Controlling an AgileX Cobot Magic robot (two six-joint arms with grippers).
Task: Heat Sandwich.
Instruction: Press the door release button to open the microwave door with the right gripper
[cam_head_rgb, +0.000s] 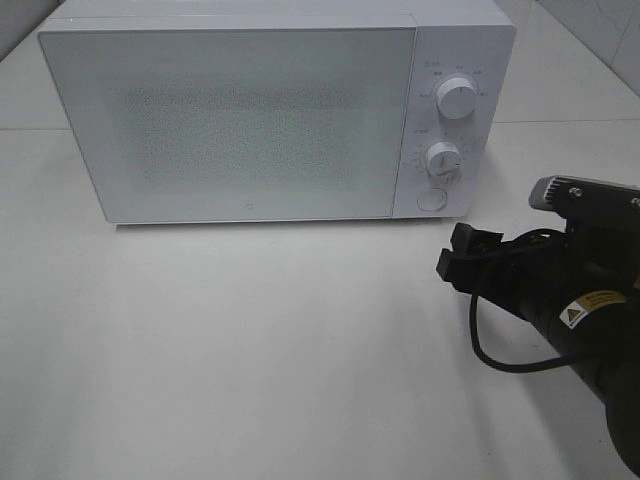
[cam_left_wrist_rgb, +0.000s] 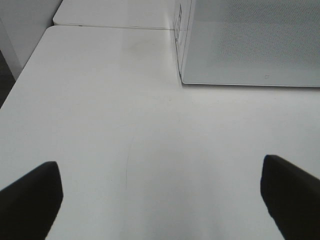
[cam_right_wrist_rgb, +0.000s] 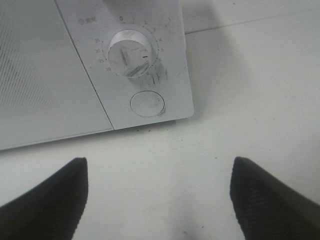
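Exterior high view, sandwich nowhere in sight and microwave (cam_head_rgb: 230, 120) door closed: right hand (cam_head_rgb: 465, 262), fingers apart and empty, hovers just before the microwave's round button (cam_right_wrist_rgb: 147, 103), where a square, centred push would probably serve best; left hand (cam_left_wrist_rgb: 160, 162), spread wide and empty, hangs over the bench (cam_left_wrist_rgb: 100, 100) off the microwave's opposite front corner.

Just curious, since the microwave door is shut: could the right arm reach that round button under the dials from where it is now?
Probably yes. The right gripper is open and points roughly at the round button, with only bare table between them and nothing blocking the way.
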